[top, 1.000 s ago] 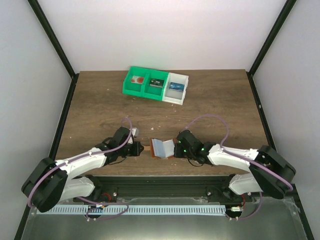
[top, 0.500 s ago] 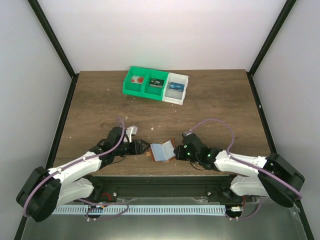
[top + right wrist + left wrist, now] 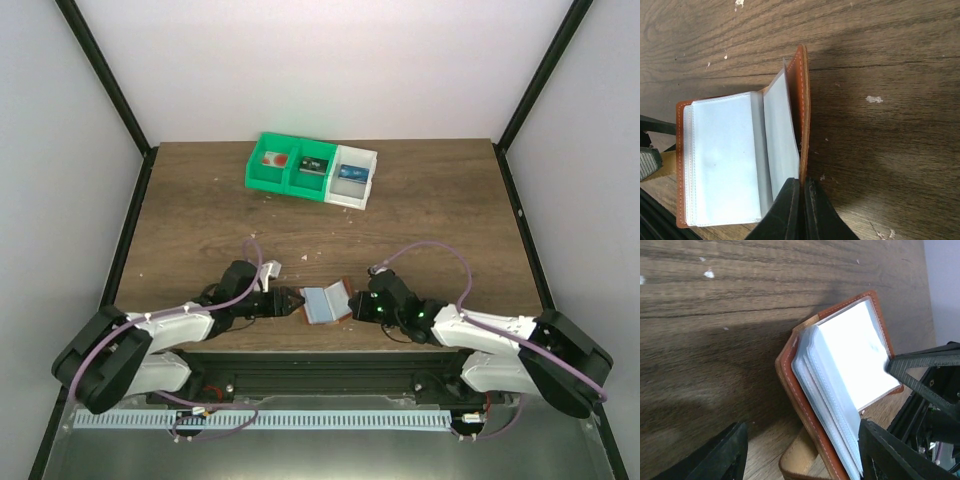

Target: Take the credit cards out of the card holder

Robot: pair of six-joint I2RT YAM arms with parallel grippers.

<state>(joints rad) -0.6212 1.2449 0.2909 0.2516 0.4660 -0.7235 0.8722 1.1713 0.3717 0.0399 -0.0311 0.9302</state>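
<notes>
The right fingers (image 3: 352,305) are closed. They pinch the edge of the wallet's (image 3: 325,303) brown leather cover (image 3: 802,100) and hold that flap raised on edge off the desk (image 3: 200,220). The left fingers (image 3: 287,302) stand open, 1 on either side of the wallet's opposite end, and I cannot see them touching it. In the left wrist view a fanned stack of clear sleeves (image 3: 840,390) lies in the gap between them.

The wallet sits near the front edge of the desk, between the 2 arms. It is spread open, with its other cover flat on the wood and the pale sleeves facing up. The sleeves that show look blank, with no card face or print visible through them. Whether cards sit in the deeper pockets is hidden.

Well apart, at the back of the desk, a green-and-white bin (image 3: 275,187) holds 3 small items, 1 per compartment. They are too small to identify.

As I judge it, the task is at an early stage: the wallet is open and steadied, but neither pair of fingers holds a card. What is left is to find the pockets that hold cards, grip each card by its exposed edge with the open left fingers, and slide it free while the right fingers keep the wallet pinned.
</notes>
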